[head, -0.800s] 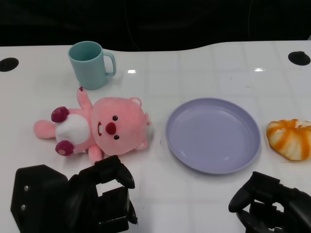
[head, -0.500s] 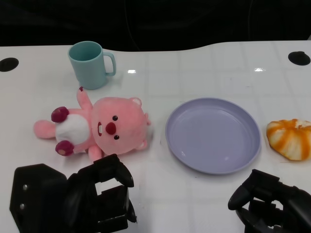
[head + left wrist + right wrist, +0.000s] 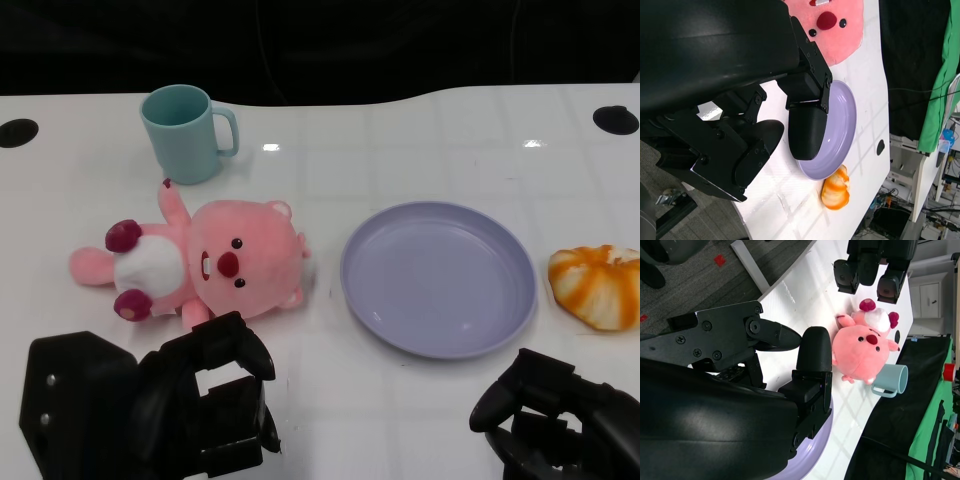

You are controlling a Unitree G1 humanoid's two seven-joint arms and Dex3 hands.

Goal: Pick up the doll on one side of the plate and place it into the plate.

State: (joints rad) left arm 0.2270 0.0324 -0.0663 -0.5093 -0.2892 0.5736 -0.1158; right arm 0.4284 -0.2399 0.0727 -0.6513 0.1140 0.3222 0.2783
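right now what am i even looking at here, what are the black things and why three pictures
The black shapes are the two hands of a humanoid robot standing at a white table. The head view looks down from the robot's head: its left hand is at the lower left, its right hand at the lower right. The other two pictures come from cameras at each wrist, so each shows its own hand up close and the scene turned sideways. On the table lie a pink plush doll, a teal mug behind it, an empty lavender plate and an orange-and-white bun-like item to the plate's right. Neither hand holds anything; both hover near the table's front edge.
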